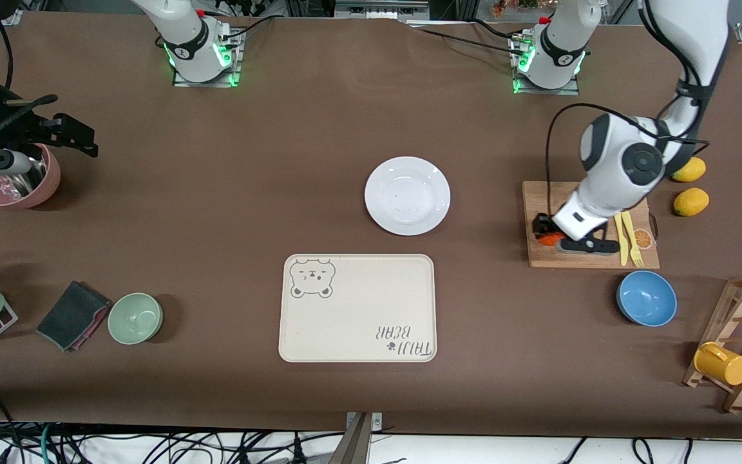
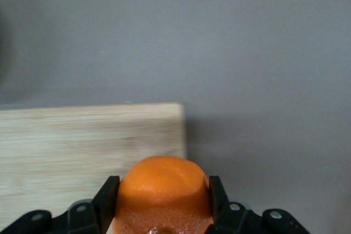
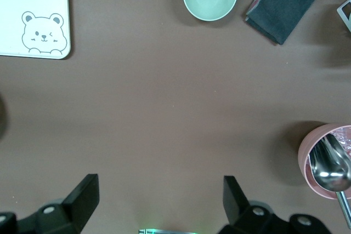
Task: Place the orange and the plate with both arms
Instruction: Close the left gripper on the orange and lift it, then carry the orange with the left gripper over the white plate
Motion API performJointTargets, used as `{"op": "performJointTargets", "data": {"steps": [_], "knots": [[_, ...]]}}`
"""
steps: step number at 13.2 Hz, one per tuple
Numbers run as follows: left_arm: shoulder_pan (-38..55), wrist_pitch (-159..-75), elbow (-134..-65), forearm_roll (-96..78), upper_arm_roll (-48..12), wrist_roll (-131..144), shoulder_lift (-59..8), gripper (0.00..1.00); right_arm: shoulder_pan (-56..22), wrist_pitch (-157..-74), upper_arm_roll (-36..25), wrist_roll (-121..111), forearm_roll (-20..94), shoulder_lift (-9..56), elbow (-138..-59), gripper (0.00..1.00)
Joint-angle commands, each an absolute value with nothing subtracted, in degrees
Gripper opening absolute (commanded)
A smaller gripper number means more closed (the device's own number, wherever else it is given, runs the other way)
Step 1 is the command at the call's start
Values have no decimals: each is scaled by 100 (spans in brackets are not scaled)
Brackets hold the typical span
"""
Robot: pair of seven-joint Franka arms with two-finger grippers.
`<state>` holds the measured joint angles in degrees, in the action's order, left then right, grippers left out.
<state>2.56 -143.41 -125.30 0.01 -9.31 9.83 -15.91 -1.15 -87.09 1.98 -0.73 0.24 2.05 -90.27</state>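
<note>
Orange (image 2: pixel 163 189) mostly hidden in the front view: only a red-orange sliver (image 1: pixel 549 239) visible under the left arm's wrist. Seen plainly from the left wrist camera, though cut off at its lower edge; round, bright, slightly flattened, skin finely pebbled. Held above the wooden board (image 1: pixel 542 254), at the corner toward the table's middle and nearer the front camera. Clamped between the two black fingers (image 2: pixel 106 198) of the left gripper (image 1: pixel 548 233), closed snug on both flanks. On the board, a yellow fork and knife (image 1: pixel 628 238), partly covered by the arm. Plate (image 1: pixel 407 195) white and glossy, near the table's middle, well apart from the board. Cream bear tray (image 1: pixel 357 307) nearer the camera than the plate. Right gripper (image 3: pixel 159 197) waited over bare tabletop, fingers spread wide, holding nothing; beside a pink cup (image 3: pixel 323 160).
</note>
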Motion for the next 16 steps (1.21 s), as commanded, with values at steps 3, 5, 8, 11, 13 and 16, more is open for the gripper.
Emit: {"op": "performJointTargets", "data": {"steps": [3,5,8,11,13,16], "knots": [[886,-14229,-12183,-88,-1633,2606,-1818,0,-114,-8604,211,-53,105,202,-8930,100],[1308,-14247,-11946,-79,-1801,3520,-2090,0,-114,-8604,202,-53,105,202,-8930,100],[1914,-14256,-11725,-97,-1793,4067,-2311,0,-114,-8604,211,-53,105,202,-8930,100],[2082,-14291,-11725,-79,-1802,4534,-2469,0,-123,-8604,220,-53,97,193,-8930,100],[2284,-14430,-11603,-88,-1802,4693,-2724,0,-114,-8596,202,-62,97,193,-8938,100],[2338,-14467,-11593,-97,-1793,4702,-2769,40,-114,-8596,193,-53,97,193,-8938,100]]}}
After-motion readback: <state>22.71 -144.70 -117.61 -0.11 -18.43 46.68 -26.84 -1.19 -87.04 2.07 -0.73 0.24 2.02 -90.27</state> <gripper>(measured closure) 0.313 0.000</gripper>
